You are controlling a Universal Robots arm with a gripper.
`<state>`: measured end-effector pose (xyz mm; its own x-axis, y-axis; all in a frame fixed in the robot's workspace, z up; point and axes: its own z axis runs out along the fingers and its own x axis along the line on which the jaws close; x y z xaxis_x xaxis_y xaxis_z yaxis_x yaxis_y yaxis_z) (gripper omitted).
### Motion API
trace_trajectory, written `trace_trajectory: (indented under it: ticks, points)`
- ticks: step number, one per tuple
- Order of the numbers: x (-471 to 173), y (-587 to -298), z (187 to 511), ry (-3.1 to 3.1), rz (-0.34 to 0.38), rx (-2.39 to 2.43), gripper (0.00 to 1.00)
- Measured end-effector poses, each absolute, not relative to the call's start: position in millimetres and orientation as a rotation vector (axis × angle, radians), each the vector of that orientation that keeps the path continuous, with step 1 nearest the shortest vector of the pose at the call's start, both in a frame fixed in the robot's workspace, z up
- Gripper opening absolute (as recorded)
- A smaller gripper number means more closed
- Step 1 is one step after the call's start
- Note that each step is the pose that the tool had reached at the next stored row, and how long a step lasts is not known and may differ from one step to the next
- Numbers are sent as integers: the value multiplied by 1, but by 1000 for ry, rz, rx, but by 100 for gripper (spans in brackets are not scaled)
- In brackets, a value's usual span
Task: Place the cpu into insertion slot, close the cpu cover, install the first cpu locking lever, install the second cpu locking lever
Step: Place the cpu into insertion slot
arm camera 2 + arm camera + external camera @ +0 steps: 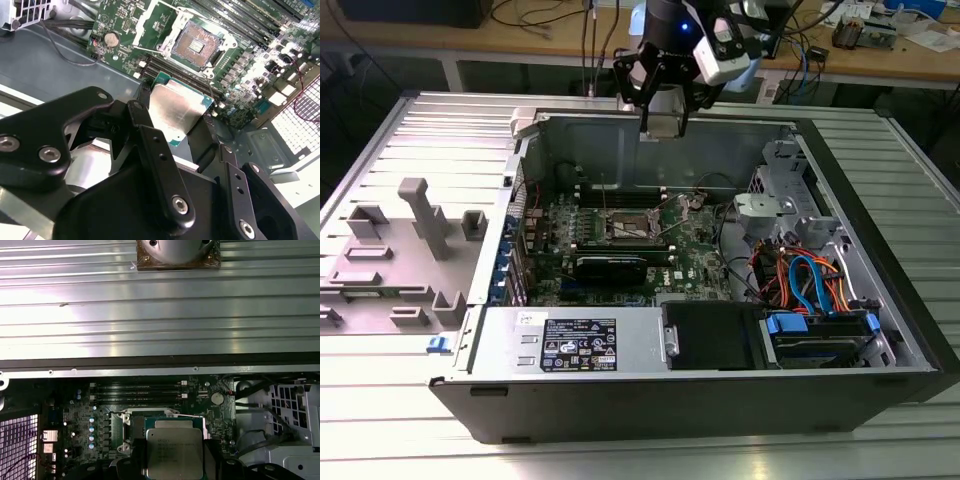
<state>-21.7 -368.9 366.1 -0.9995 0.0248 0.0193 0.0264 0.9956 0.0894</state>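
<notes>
Above the open computer case, we see the gripper hanging over the far wall in the exterior view. Its fingers are clenched on the cpu, pinching it by two opposite edges with the silvery-grey top facing the second wrist view. The cpu is in the air, well apart from the motherboard and not yet in the insertion slot, whose dark pin field lies uncovered. On the board we also make out a round coin battery near the slot, and long memory slots running beside it.
</notes>
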Motion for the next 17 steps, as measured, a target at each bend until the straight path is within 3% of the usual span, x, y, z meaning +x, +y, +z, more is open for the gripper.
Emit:
trace_trajectory:
  ticks: [17]
  points:
    - [-22,-378,366,-3120,-140,-129,54]
